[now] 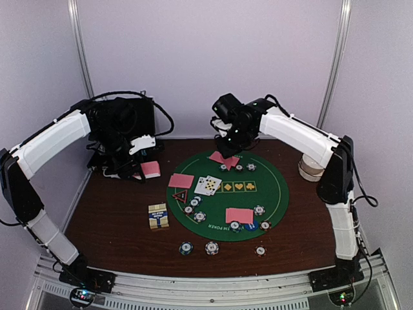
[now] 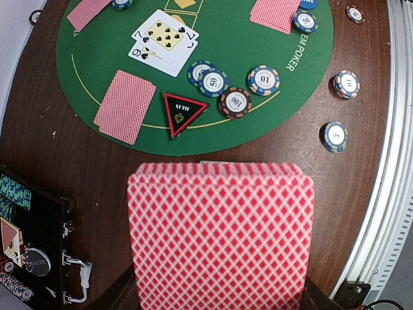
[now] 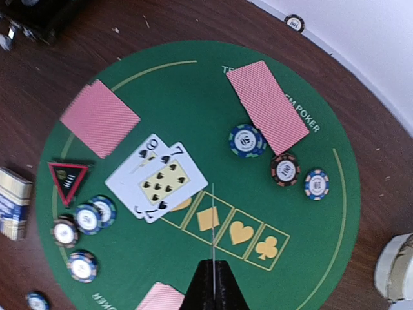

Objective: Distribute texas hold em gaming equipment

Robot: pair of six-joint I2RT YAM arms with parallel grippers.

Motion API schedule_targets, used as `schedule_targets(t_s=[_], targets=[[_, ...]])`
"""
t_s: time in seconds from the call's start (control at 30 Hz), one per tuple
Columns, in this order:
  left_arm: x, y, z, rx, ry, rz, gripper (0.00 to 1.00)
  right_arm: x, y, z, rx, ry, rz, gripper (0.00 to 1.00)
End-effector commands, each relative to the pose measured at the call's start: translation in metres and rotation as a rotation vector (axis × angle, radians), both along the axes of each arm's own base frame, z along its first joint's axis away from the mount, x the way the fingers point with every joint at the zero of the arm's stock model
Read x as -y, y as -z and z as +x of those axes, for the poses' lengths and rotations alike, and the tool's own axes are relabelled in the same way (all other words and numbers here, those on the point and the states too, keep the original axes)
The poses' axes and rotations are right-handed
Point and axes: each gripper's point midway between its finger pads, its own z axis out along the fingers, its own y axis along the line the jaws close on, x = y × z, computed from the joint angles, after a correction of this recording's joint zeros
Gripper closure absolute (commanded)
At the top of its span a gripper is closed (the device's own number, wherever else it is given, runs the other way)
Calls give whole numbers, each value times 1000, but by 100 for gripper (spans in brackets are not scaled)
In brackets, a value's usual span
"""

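Poker set: both grippers are pinching pink-backed cards.
The left gripper [image 1: 146,169] is clamping a pink-backed stack [image 2: 219,236] above the brown table [image 1: 110,226], near the black case [image 1: 122,123]. The right gripper [image 3: 213,284] is pinching a single card [image 1: 227,160] over the far part of the green mat [image 1: 274,194]. On the mat are lying face-up cards [image 3: 158,181], face-down cards [image 3: 100,118], a triangle marker [image 3: 67,179] and striped chips [image 3: 246,140].

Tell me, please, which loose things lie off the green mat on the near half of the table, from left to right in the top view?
Card box → teal chip → white-blue chip → small dark-edged chip.
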Motion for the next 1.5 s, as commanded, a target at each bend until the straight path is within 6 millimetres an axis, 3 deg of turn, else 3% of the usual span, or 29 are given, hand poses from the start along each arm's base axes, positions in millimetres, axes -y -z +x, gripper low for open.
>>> schedule_targets(t_s=[0.0,0.13,0.43,0.77,1.0,1.13,1.33,1.47], targets=[[0,-11,1,36,5,-28,100,12,11,10,267,-82,-482,100],[0,-12,1,38,4,-30,100,-6,21,12,426,-140,-685,100],[0,-12,-1,37,5,-33,100,-33,82,6,504,-243,-895,100],[-1,-10,-3,34,7,-28,100,-37,126,-6,459,-305,-896,99],[0,-11,-3,34,10,-37,100,-39,138,-18,404,-343,-842,80],[0,-12,-3,36,8,-35,100,-41,137,-25,396,-351,-811,62],[1,-13,-3,31,11,-38,100,-40,114,-30,413,-306,-733,25],[2,-12,-3,20,13,-41,100,-40,86,-27,435,-249,-644,14]])
